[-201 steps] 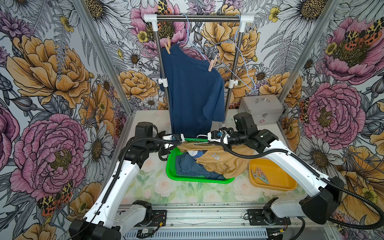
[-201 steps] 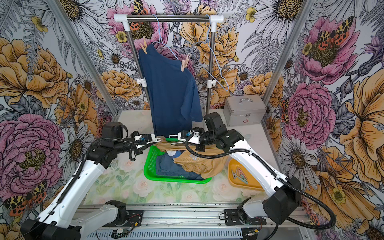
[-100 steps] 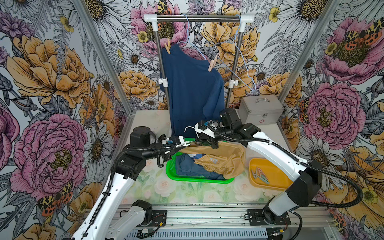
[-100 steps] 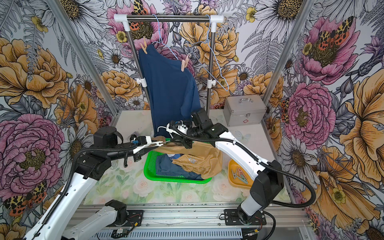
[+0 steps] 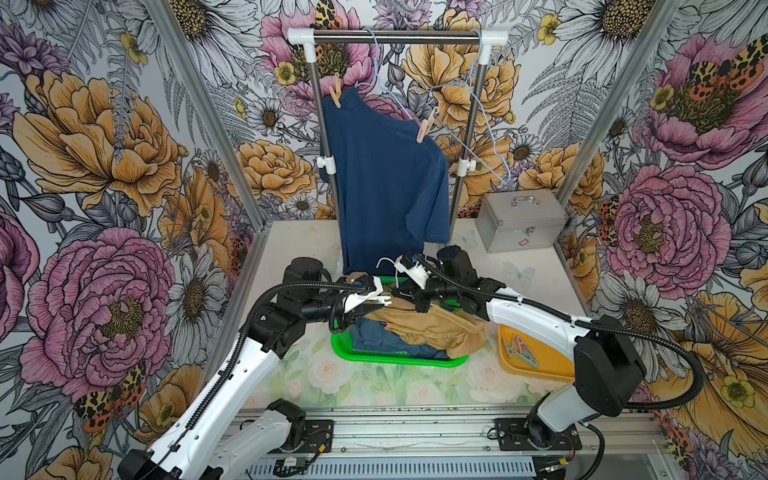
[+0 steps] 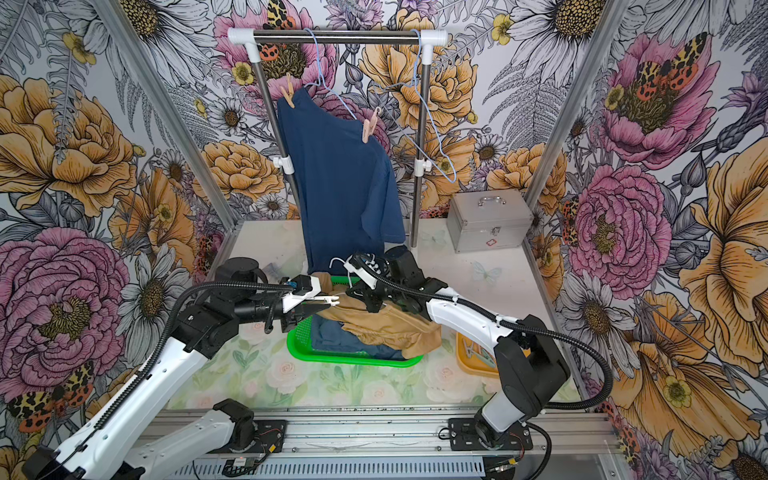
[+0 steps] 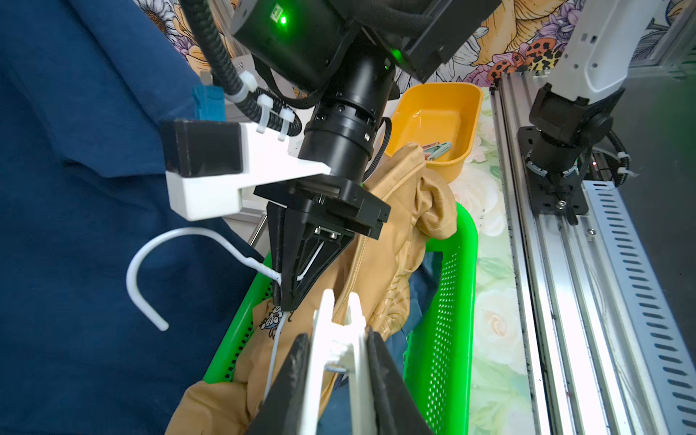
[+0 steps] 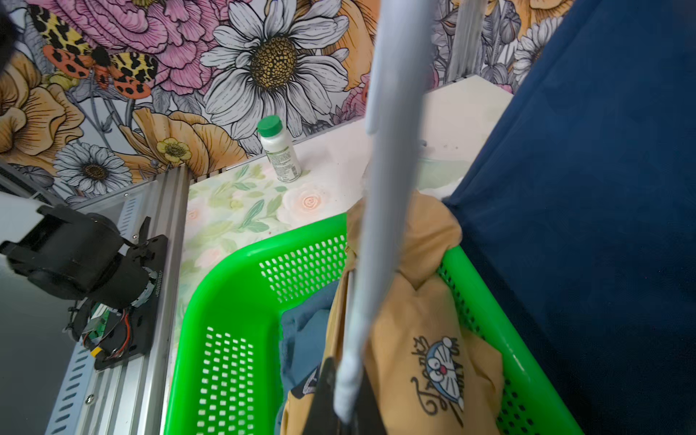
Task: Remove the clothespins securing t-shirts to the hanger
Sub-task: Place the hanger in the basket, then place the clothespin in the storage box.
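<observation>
My left gripper (image 7: 337,350) is shut on a white clothespin (image 7: 327,320); in both top views it (image 5: 384,298) (image 6: 332,298) points at the tan t-shirt (image 5: 432,328) (image 7: 406,211). Whether the pin still bites the cloth I cannot tell. My right gripper (image 8: 344,376) (image 5: 409,291) is shut on the neck of the white hanger (image 8: 388,150) (image 7: 150,248) carrying that shirt, which sags into the green basket (image 5: 395,358) over a navy t-shirt (image 5: 382,336). Another navy t-shirt (image 5: 386,178) hangs on the rack, held by two peach clothespins (image 5: 335,96) (image 5: 424,132).
A yellow tray (image 5: 536,357) with loose clothespins (image 5: 517,347) sits right of the basket, under my right arm. A silver case (image 5: 519,220) stands at the back right. Bare blue wire hangers (image 5: 490,124) dangle from the rack. A white bottle (image 8: 280,150) stands by the left wall.
The right arm swung left and brought the hanger with the tan shirt lower over the basket. The left gripper moved right toward it with the white pin. Both grips unchanged.
</observation>
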You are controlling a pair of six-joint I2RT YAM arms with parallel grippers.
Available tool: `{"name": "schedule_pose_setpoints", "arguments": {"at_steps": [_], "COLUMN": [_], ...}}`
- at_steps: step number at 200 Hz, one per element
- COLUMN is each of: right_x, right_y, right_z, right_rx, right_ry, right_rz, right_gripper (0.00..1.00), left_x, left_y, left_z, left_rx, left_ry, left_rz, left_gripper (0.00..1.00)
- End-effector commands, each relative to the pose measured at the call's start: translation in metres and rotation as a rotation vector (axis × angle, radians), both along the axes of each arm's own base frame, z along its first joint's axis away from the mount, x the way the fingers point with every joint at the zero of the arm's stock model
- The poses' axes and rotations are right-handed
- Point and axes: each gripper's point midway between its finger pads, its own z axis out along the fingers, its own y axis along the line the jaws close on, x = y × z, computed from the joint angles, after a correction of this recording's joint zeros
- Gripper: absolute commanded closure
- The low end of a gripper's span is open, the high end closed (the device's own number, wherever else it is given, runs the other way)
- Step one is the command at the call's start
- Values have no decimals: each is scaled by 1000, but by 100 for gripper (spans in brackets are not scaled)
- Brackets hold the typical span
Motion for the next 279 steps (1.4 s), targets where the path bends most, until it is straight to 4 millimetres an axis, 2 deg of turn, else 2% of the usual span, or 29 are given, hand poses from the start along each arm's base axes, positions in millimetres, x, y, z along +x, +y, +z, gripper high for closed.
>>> {"name": "schedule_pose_setpoints", "arguments": {"at_steps": [1,26,55,87,100,124,134,147,180,200,231,260,264,279], "right_x": [16,25,35,43,41,38,35,31,15,8,8,3,-3,-6], "right_y": [1,-3,-6,-21,-27,-41,-47,-56,-80,-92,-107,-91,-81,-66], "right_z": [10,-9,-20,-23,-22,-22,-24,-27,-29,-22,15,32,35,40], "right_rx": [98,81,70,56,48,19,-18,-69,-209,-239,-238,-234,-221,-199], "right_ry": [-53,-42,-23,-29,-46,-69,-83,-96,-194,-317,-594,-718,-735,-766], "right_rz": [-86,-103,-110,-159,-169,-197,-205,-222,-268,-314,-473,-452,-427,-407], "right_gripper": [100,100,83,62,52,42,31,24,21,21,21,21,21,21], "left_x": [1,1,19,29,33,39,39,41,49,56,67,66,66,66], "left_y": [-4,-12,-13,-20,-22,-24,-26,-27,-31,-33,-35,-39,-40,-42], "left_z": [-17,-30,-45,-48,-48,-51,-51,-51,-50,-46,-35,-26,-25,-22], "left_rx": [30,41,16,-15,-17,-17,-21,-29,-57,-82,-141,-183,-188,-205], "left_ry": [48,100,170,240,251,278,289,306,373,421,511,574,580,613], "left_rz": [33,44,128,153,163,179,172,177,205,239,295,291,293,296], "left_gripper": [79,79,78,77,77,76,76,75,75,74,73,70,70,70]}}
